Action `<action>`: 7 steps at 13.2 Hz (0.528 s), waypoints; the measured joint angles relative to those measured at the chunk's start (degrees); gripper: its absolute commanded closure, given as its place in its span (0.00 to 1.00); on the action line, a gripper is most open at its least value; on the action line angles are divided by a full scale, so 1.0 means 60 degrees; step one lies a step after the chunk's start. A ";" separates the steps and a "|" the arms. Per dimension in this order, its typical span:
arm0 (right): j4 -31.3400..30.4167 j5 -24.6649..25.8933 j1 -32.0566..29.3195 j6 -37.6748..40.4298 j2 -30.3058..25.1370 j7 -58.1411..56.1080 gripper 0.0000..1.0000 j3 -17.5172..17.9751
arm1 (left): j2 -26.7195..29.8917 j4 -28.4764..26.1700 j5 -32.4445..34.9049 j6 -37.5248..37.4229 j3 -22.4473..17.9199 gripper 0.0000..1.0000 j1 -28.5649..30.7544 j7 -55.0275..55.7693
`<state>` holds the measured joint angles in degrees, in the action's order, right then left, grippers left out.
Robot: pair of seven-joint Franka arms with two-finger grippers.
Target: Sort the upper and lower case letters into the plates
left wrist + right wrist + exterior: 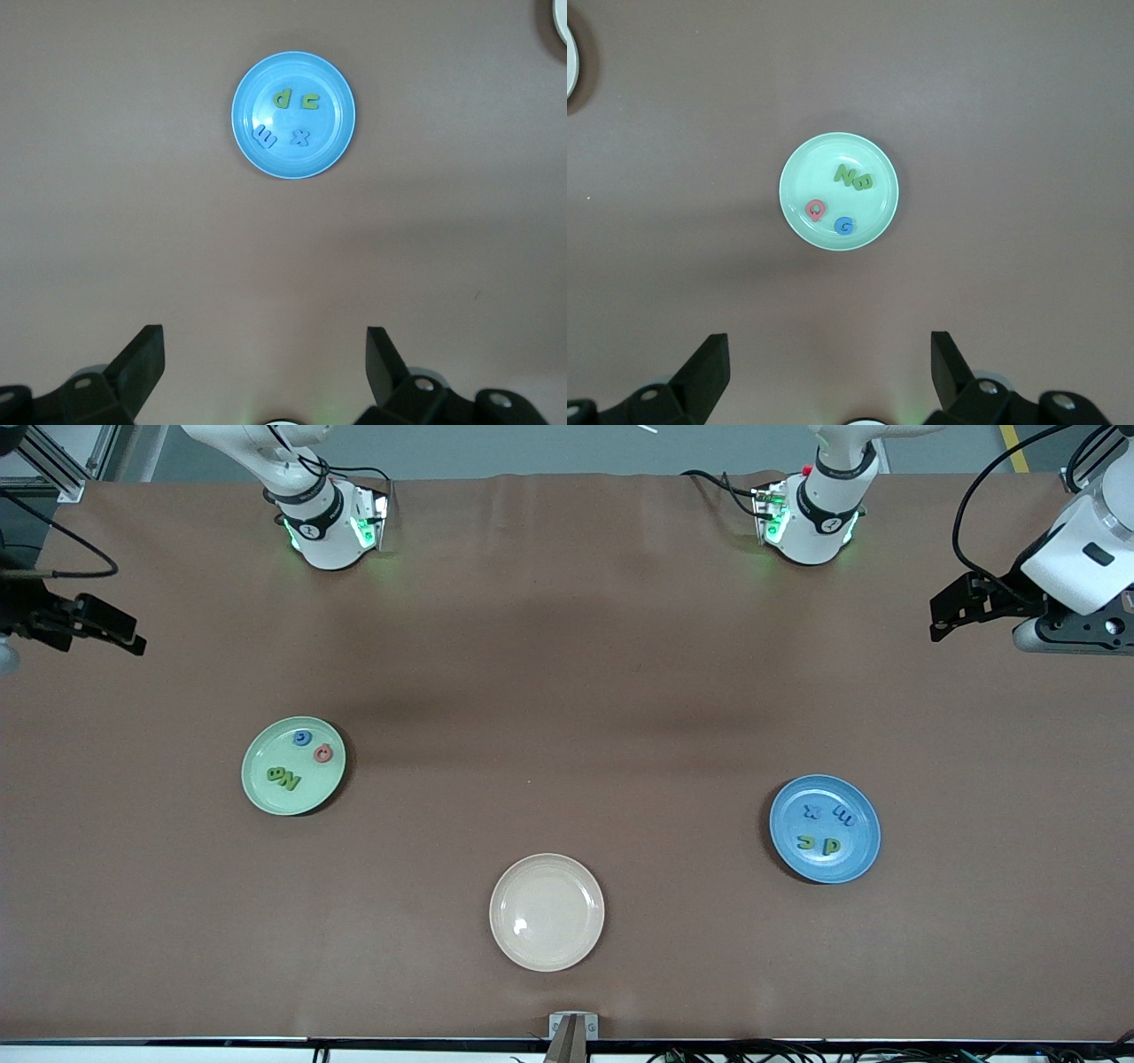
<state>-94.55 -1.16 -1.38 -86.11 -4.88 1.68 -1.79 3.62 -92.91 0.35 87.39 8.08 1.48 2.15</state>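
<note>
The pale green plate (266, 748) (811, 173) lies toward the right arm's end and holds a green N and B (283, 778) (854, 178), a blue G (303, 737) and a red round capital (323, 754). The blue plate (850, 864) (297, 161), toward the left arm's end, carries blue x (810, 811) and m (843, 816) and green n (805, 841) and p (831, 846). My left gripper (941, 613) (264, 350) hangs open and empty high over bare table by its own end. My right gripper (124, 629) (828, 354) hangs open and empty the same way at the right arm's end.
A cream-beige plate (547, 911) with nothing in it lies nearer the front camera than both other plates, between them. Brown table covering runs under everything. Both arm bases (328, 527) (811, 522) stand along the table's back edge.
</note>
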 measured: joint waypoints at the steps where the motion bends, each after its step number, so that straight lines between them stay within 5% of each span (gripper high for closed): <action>1: -0.0087 0.0000 0.0000 0.0006 -0.0146 0.0000 0.00 0.0003 | 0.0002 0.0000 0.0000 0.0000 0.0000 0.00 0.0001 0.0000; 7: -0.0270 0.0019 0.0011 -0.0204 -0.0208 -0.0009 0.00 0.0084 | 0.0028 0.0000 0.0000 0.0004 -0.0026 0.00 0.0026 0.0000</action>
<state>-96.17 -1.05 -1.31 -87.33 -6.13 1.63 -1.29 3.78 -92.91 0.35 87.41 7.92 1.64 2.15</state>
